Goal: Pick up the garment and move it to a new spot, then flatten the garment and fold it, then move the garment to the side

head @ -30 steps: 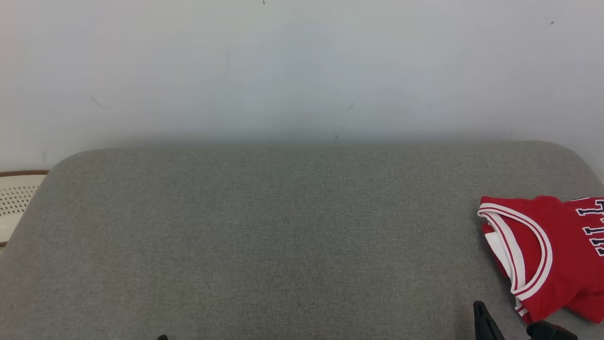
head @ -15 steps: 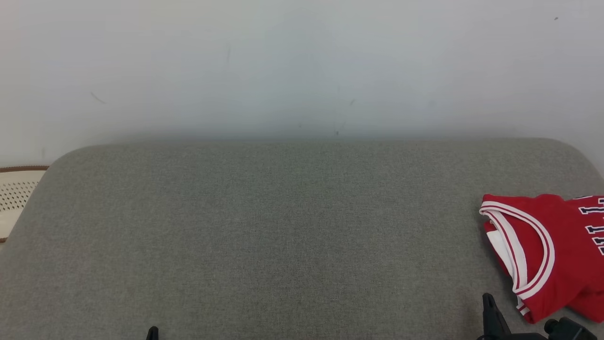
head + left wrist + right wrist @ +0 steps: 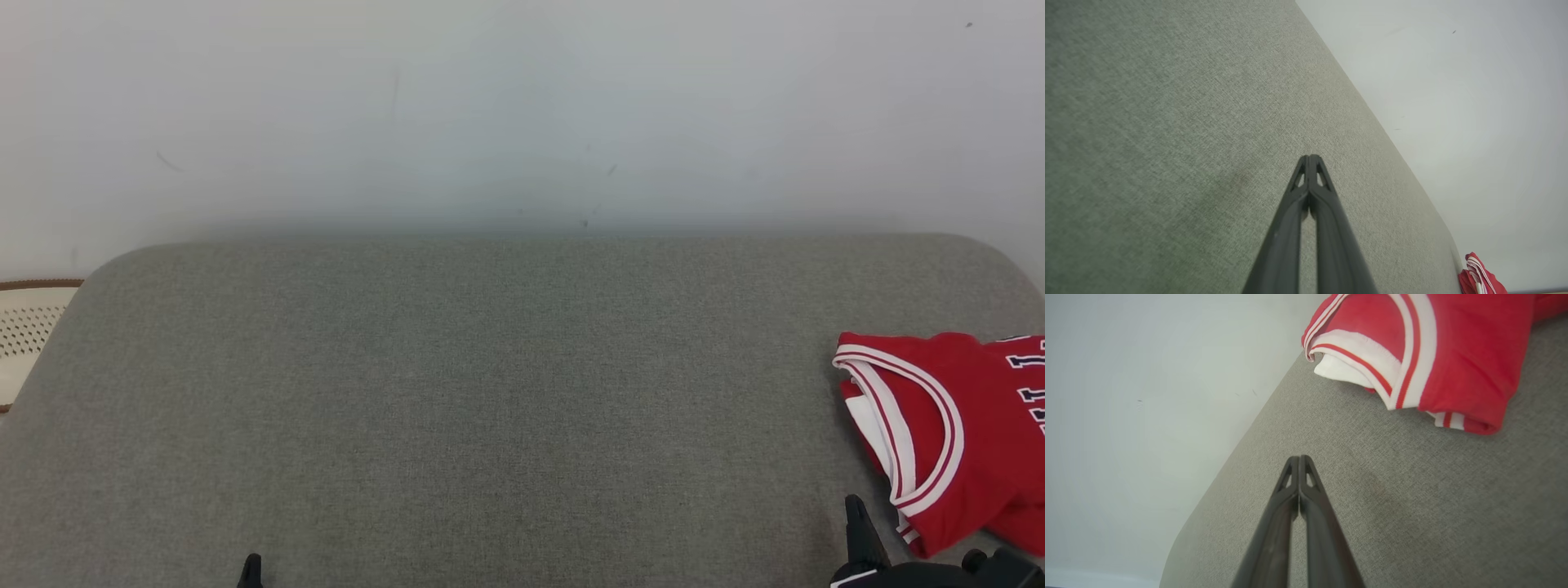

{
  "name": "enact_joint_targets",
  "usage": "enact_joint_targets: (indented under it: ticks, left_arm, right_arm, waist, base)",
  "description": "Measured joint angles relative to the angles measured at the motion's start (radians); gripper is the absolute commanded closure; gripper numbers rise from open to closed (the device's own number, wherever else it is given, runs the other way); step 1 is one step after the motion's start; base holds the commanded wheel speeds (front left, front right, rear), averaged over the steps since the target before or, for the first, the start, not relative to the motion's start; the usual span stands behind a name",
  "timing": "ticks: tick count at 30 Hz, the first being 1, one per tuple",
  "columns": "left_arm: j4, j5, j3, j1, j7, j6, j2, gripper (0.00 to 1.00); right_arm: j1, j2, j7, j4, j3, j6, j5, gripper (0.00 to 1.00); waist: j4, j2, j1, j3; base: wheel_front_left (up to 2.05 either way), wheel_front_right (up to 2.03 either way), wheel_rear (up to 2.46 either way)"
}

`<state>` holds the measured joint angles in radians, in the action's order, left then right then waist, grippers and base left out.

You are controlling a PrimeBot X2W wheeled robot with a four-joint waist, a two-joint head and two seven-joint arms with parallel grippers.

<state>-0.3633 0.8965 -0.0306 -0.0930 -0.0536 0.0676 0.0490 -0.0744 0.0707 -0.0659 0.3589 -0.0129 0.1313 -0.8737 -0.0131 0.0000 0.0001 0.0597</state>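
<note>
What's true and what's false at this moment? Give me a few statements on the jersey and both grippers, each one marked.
1. The red jersey lies at the right end of the grey cushion. True.
2. The right gripper is clamped on the jersey. False: it is shut on nothing, over bare cushion, apart from the jersey.
3. The left gripper is shut and empty. True.
4. The jersey is spread flat in the middle of the cushion. False: it lies folded over at the right side.
</note>
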Motion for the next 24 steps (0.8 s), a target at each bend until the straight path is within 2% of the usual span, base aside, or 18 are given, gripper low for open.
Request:
enact_joint_targets:
  ticks: [24]
  left_arm:
    - [0.027,0.266,-0.04,-0.021,0.07,0.02,0.0,1.0]
  right_arm:
    - [-0.037,-0.007,0.066,-0.024,0.044,0.0,-0.278,1.0]
  waist:
    - [0.004,0.0,0.0,-0.02]
  base:
    - [0.0,0.0,0.0]
